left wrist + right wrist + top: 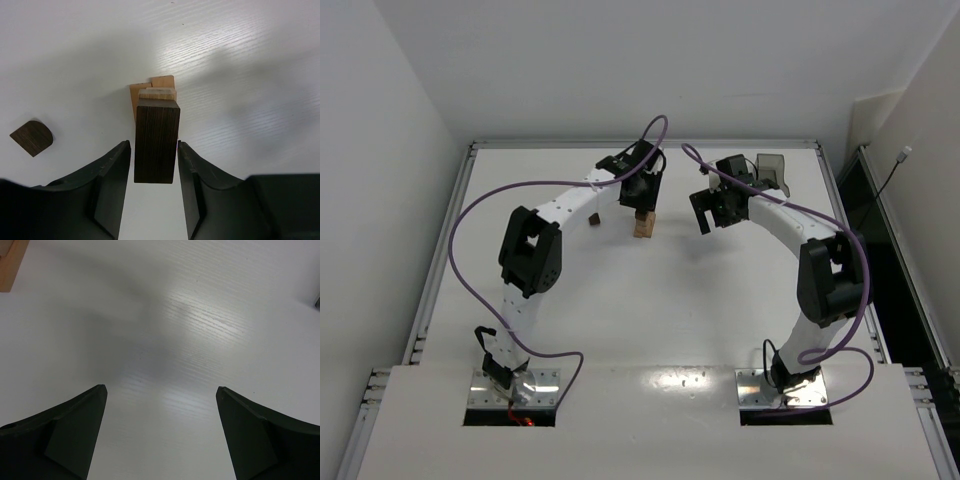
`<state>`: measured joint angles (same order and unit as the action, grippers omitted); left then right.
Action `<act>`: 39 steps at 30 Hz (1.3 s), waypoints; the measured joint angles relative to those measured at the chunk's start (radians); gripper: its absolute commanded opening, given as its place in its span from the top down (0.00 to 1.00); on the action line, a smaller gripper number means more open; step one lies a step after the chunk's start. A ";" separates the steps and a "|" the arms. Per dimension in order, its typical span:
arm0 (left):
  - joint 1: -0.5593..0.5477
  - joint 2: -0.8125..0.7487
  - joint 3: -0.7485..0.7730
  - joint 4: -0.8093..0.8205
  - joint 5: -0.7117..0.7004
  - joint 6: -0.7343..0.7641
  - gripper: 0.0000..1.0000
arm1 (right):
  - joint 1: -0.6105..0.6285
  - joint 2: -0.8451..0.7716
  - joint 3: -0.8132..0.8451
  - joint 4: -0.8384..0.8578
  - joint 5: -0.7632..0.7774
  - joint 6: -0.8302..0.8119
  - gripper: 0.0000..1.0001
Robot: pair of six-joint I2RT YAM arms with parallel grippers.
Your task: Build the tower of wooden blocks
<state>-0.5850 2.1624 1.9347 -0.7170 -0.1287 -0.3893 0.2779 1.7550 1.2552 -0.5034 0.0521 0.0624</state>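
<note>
Left gripper [154, 146] is straddling the dark block [156, 142], jaws set narrow, one finger along each side face. On the right of the wrist view the finger is looking flush with the wood. On the left a thin sliver of table [250, 75] is showing beside the block, so I cannot tell whether it is being pinched or standing free.

Block is lying flat on the tan pieces [152, 91], forming the top of the tower [644, 225]. Tan pieces are peeking out past its far end, slightly offset from one another.

Judgement: the narrow side-on hold is keeping the block square over a small footprint and leaving its underside free to seat flat.

Position: tower is sitting directly under the left gripper, mid-table toward the far side, with the block between the fingertips.

Loose dark piece [31, 137], rounded at one end, is lying flat left of the tower, apart from it.

Right gripper [161, 389] is hanging with jaws wide and nothing between them, over bare table right of the tower. Judgement: it is parking clear so as not to nudge the stack. Tray [772, 172] is sitting beyond it at far right.
</note>
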 measured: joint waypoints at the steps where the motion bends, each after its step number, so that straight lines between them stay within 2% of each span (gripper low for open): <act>1: 0.000 0.000 0.000 0.000 0.000 0.000 0.61 | 0.000 0.000 0.000 0.000 0.000 0.000 0.12; 11: 0.000 0.013 0.013 0.000 -0.006 0.000 0.59 | 0.000 0.000 0.000 0.000 0.000 -0.002 0.12; 16: -0.004 0.014 0.019 0.000 -0.018 0.011 0.55 | 0.000 0.000 0.000 0.000 0.000 -0.002 0.12; 22: -0.010 0.013 0.021 0.000 -0.047 0.015 0.44 | 0.000 0.000 0.000 0.000 0.000 -0.002 0.12; 27: -0.020 -0.008 0.021 -0.002 -0.058 0.019 0.44 | 0.000 0.000 0.000 0.000 0.000 -0.002 0.12; 30: -0.029 -0.067 -0.002 0.018 -0.075 0.018 0.44 | 0.001 0.000 0.000 0.000 0.000 -0.002 0.12; 34: -0.035 -0.230 -0.115 0.070 -0.129 0.029 0.44 | 0.001 0.000 0.000 0.000 0.000 -0.003 0.12; 37: -0.027 -0.380 -0.211 0.116 -0.168 0.092 0.44 | 0.001 0.000 0.000 0.000 -0.003 -0.010 0.12; 39: -0.006 -0.466 -0.270 0.138 -0.147 0.150 0.44 | 0.001 0.000 0.000 0.000 -0.010 -0.014 0.12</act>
<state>-0.5907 1.6966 1.6646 -0.5785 -0.2756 -0.2390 0.2790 1.7550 1.2552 -0.5030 0.0422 0.0479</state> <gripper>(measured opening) 0.555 0.881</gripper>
